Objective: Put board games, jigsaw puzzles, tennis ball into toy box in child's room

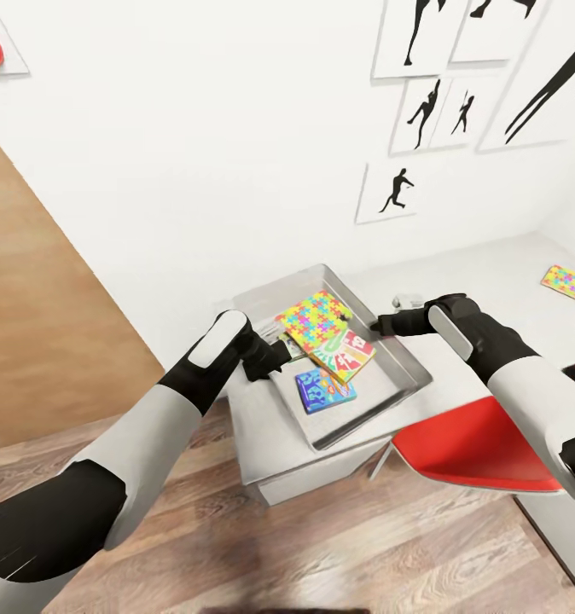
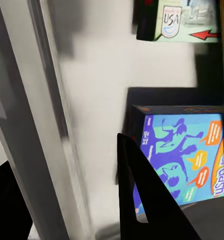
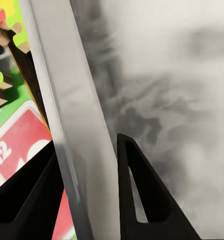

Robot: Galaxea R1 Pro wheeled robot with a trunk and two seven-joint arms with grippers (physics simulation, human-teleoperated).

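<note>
table (image 1: 492, 281) long axis runs 8-to-2 o'clock | toy box (image 1: 398, 385) at near end, holding blue board game (image 1: 324, 389), green-red board game (image 1: 343, 351), one jigsaw puzzle (image 1: 315, 319) | right gripper (image 1: 381, 325) straddles box rim, jaws apart; left gripper (image 1: 275, 351) over opposite rim, jaws apart | remaining jigsaw puzzle (image 1: 568, 283) lies at 2 o'clock, well apart; right arm nearer

table (image 1: 492, 281) pale grey | on it: toy box (image 1: 407, 375) near end; jigsaw puzzle (image 1: 568, 283) far end
</note>
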